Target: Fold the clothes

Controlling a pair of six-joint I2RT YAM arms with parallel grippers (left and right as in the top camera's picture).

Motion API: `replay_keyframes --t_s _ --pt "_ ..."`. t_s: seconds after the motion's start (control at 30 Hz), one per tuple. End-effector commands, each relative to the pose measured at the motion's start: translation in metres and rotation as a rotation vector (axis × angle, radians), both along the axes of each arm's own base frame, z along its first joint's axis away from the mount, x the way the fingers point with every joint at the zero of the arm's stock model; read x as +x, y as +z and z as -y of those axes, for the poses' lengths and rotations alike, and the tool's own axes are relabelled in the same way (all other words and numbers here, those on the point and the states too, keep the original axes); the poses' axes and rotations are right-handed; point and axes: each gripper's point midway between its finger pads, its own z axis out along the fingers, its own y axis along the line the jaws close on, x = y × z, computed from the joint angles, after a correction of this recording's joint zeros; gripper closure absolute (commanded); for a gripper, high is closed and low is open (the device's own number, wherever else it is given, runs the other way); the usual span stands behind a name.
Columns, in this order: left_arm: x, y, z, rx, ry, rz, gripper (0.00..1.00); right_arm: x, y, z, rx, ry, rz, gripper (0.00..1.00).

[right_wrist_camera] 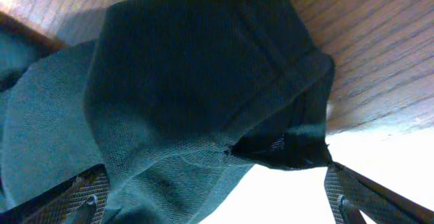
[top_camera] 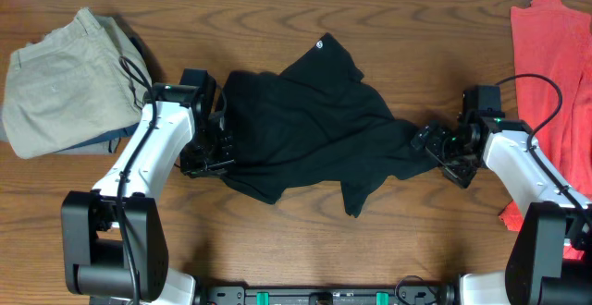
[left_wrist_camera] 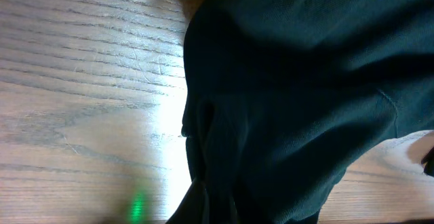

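- Folded khaki fabric trousers (top_camera: 65, 79) lie at the far left of the brown wood-grain table (top_camera: 277, 250), well apart from the shirt. A dark blue-grey layer shows under their near edge.
- Left gripper (top_camera: 208, 162) sits at the left edge of the shirt. Its jaws are closed tight. In the left wrist view the fingertips show at the bottom edge, and the cloth draws into folds that converge on the grip point, so it holds the fabric.
- The large, plain black short-sleeved shirt of soft fabric (top_camera: 305, 120) lies crumpled and spread at the table centre, with a small white logo mark (top_camera: 322, 42) at its far tip. Bare wood lies open behind it and in front of it, between the arm bases.
- Right gripper (top_camera: 433, 143) stands at the right tip of the black shirt. Its jaws are spread wide, with fingers (right_wrist_camera: 85, 193) on either side of a hemmed fold, clamping nothing.
- A flat coral-red fabric garment (top_camera: 555, 74) covers the far right and runs past the picture edge. It is clear of the black shirt, with bare wood between.
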Motion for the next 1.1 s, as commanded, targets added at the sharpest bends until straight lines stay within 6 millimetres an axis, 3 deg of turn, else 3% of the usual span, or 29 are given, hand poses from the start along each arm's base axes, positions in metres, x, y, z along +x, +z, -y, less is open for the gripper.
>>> replay_keyframes --t_s 0.0,0.1,0.23,0.47,0.57,1.07 --pt "-0.002 -0.003 -0.004 0.016 0.012 -0.013 0.94 -0.001 0.004 0.0 0.028 -0.03 0.0 0.01" --pt "-0.002 -0.003 -0.004 0.016 0.012 -0.013 0.94 -0.01 0.01 0.0 0.037 -0.055 -0.023 0.01" --pt "-0.001 -0.003 -0.004 0.016 0.012 -0.009 0.94 -0.024 0.014 0.006 0.068 -0.243 -0.103 0.01" --pt "0.0 -0.003 -0.004 0.015 0.012 -0.005 0.94 -0.025 0.017 0.007 0.149 -0.496 -0.163 0.04" --pt "0.001 -0.003 -0.003 0.015 0.012 -0.001 0.94 -0.022 0.017 0.007 0.161 -0.552 -0.167 0.13" --pt "0.002 -0.003 -0.003 0.014 0.012 0.004 0.94 -0.001 0.016 0.03 0.09 -0.711 -0.076 0.21"
